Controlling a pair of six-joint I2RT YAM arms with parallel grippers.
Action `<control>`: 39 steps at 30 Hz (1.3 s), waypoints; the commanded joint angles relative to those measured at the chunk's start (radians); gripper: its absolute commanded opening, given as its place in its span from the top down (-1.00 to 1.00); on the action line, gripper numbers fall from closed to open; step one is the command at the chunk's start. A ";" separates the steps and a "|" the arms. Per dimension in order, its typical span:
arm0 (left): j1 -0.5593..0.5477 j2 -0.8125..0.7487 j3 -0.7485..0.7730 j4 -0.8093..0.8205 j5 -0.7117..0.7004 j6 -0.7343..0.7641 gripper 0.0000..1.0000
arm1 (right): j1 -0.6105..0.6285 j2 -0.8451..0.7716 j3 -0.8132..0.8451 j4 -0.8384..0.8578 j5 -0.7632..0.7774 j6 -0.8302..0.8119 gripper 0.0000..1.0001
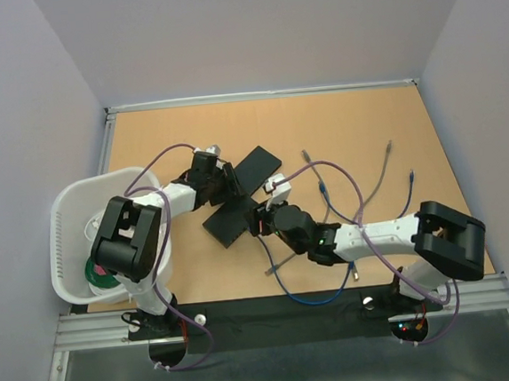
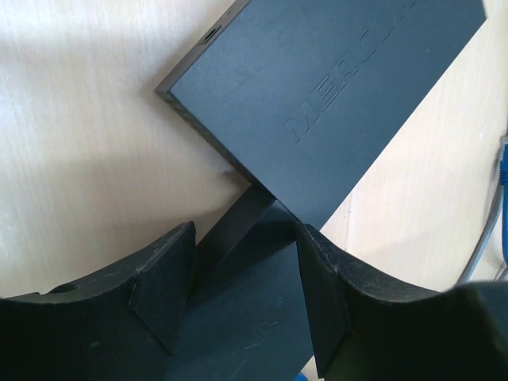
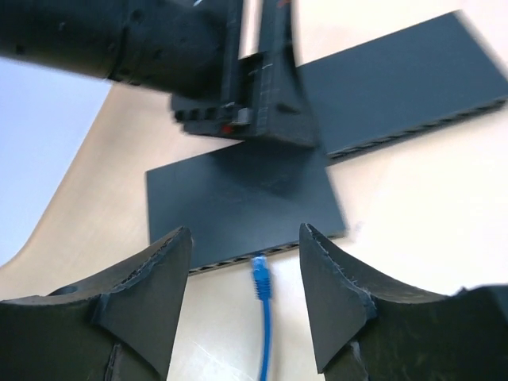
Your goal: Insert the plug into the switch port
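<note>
A black switch [image 1: 233,219] lies mid-table, its port row facing the right arm. It also shows in the right wrist view [image 3: 238,206]. A blue plug [image 3: 260,278] on a blue cable lies on the table with its tip at a port in the switch's near edge. My right gripper [image 3: 246,294] is open, with a finger on either side of the plug and touching neither plug nor cable. My left gripper [image 2: 246,302] is open and straddles the far end of the switch [image 2: 254,317]. Its fingers stand close beside the switch's edges. I cannot tell how deep the plug sits.
A second black switch [image 1: 259,166], lettered on top [image 2: 317,103], lies just beyond and overlaps the first one's corner. Several loose cables [image 1: 361,190] curl over the right half of the table. A white basket [image 1: 78,215] stands at the left edge.
</note>
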 commanded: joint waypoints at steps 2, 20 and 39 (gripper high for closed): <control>0.003 -0.027 -0.002 -0.288 -0.071 0.047 -0.31 | 0.007 -0.157 -0.046 -0.145 0.213 0.056 -0.27; 0.000 -0.479 0.054 -0.533 -0.245 0.215 -0.31 | -0.393 -0.233 0.064 -0.735 0.112 0.185 -0.22; 0.000 -0.601 -0.031 -0.398 -0.141 0.255 -0.32 | -0.484 0.063 0.176 -0.748 0.063 0.152 0.20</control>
